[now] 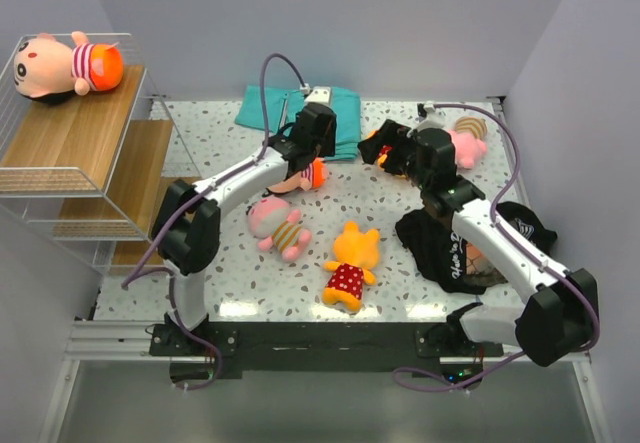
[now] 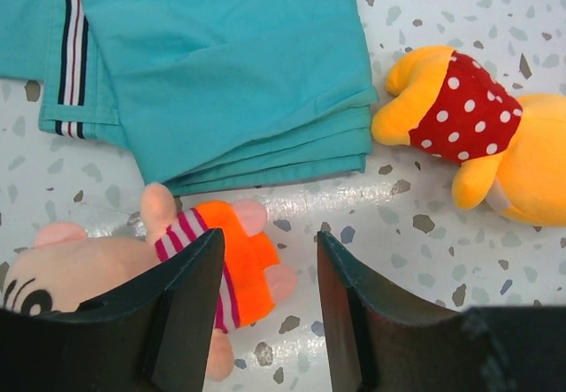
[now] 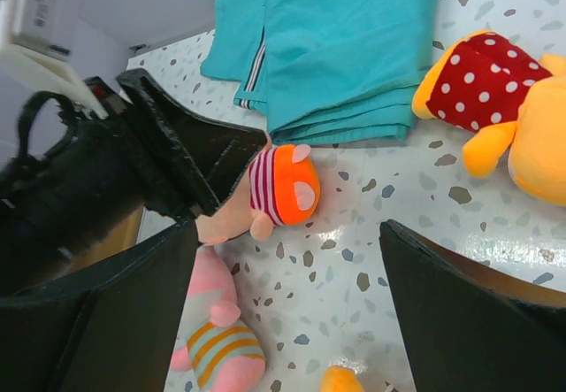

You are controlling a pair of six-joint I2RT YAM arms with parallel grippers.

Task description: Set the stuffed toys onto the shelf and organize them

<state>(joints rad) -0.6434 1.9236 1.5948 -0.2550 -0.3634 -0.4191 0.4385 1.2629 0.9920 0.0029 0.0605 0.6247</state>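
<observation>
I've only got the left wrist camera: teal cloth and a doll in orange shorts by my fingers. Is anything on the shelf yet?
Observer: Yes, a second doll lies on the top board of the shelf.
Operator: What's the right arm doing?
Observer: The right end effector hangs open over the table, pointed toward the doll in orange shorts.
Operator: Any other toys loose?
Observer: A pink striped toy lies closer to the table's near edge.
</observation>
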